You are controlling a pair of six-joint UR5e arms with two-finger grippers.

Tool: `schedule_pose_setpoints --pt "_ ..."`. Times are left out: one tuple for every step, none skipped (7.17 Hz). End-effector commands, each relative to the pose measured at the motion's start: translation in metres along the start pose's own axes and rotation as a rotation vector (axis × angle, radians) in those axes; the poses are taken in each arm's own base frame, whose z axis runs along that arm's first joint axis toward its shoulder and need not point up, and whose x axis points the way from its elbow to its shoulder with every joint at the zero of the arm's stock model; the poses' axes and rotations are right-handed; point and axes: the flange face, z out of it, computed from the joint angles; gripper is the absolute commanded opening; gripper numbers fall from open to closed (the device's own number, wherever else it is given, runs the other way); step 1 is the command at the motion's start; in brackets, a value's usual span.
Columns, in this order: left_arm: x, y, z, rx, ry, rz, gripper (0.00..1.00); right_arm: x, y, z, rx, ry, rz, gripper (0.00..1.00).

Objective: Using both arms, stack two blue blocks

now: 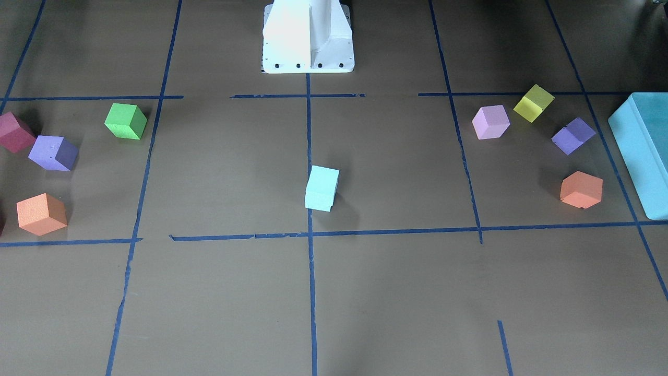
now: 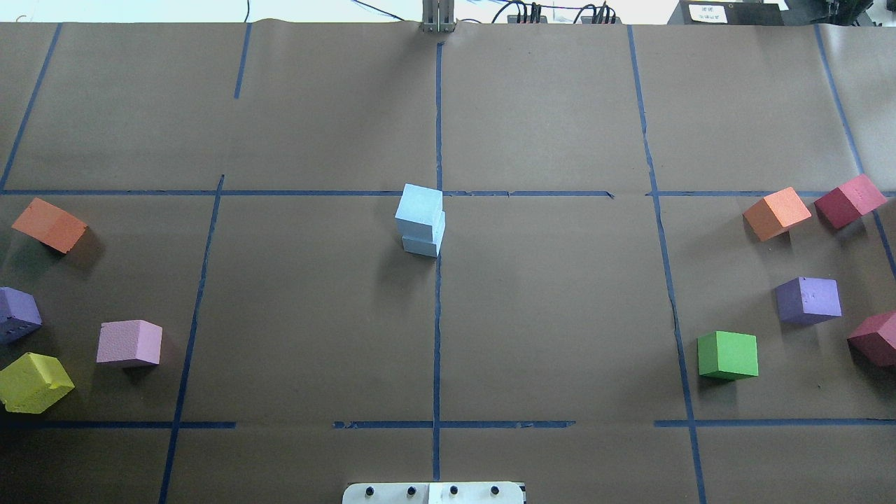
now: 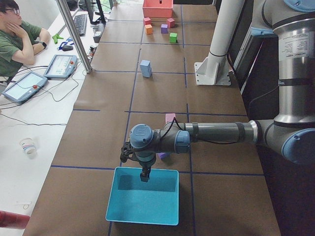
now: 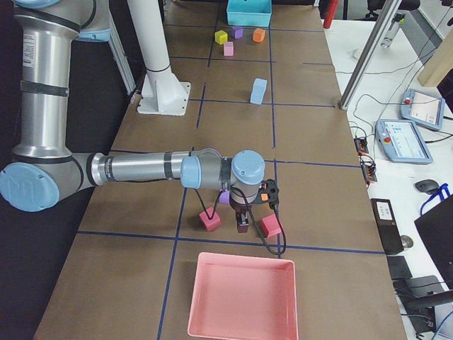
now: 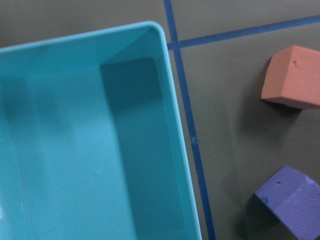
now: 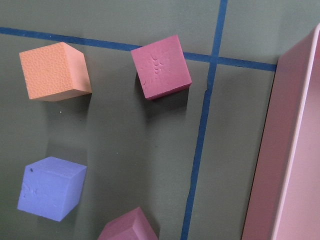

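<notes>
Left end effector [image 3: 144, 175] over teal box [image 3: 123, 202]; right end effector [image 4: 241, 227] near red cube [image 4: 209, 220]; openings indiscernible.

Left pincer [image 3: 144, 177] and right pincer [image 4: 241, 227] openings indiscernible; teal box [image 1: 644, 151] half off-frame.

the front-facing camera is looking steeply down across the table [image 1: 396, 292] toward the white pedestal [image 1: 308, 36]. the overhead camera is facing the opposite way from behind it; both are sharing the stacked blue blocks [image 1: 322, 188] at mid-table. the side cameras are looking along the table from opposite ends, standing farther back. the left wrist camera is looking closely down on the teal box [image 5: 150, 150], the right one on a magenta cube [image 6: 161, 66] beside the pink tray [image 6: 272, 150].
</notes>
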Motion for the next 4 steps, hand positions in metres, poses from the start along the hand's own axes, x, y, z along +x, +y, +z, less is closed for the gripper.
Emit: schedule_pose_setpoints --pt "-0.0009 0.0043 0.0008 -0.001 -0.005 0.003 1.0 -0.0004 -0.0001 0.0007 -0.001 -0.002 -0.003 1.0" --pt "-0.0037 0.0057 0.0038 -0.01 -0.004 -0.003 1.0 -0.0004 -0.0001 0.0007 -0.001 -0.002 -0.003 1.0" --pt "-0.004 0.0059 0.0044 -0.011 -0.002 -0.004 1.0 -0.0004 -0.0001 0.0007 -0.001 -0.002 -0.002 1.0" --pt "-0.0035 0.0057 0.0038 -0.01 -0.002 -0.003 1.0 -0.0006 -0.0001 0.0007 -0.001 -0.003 -0.002 1.0"
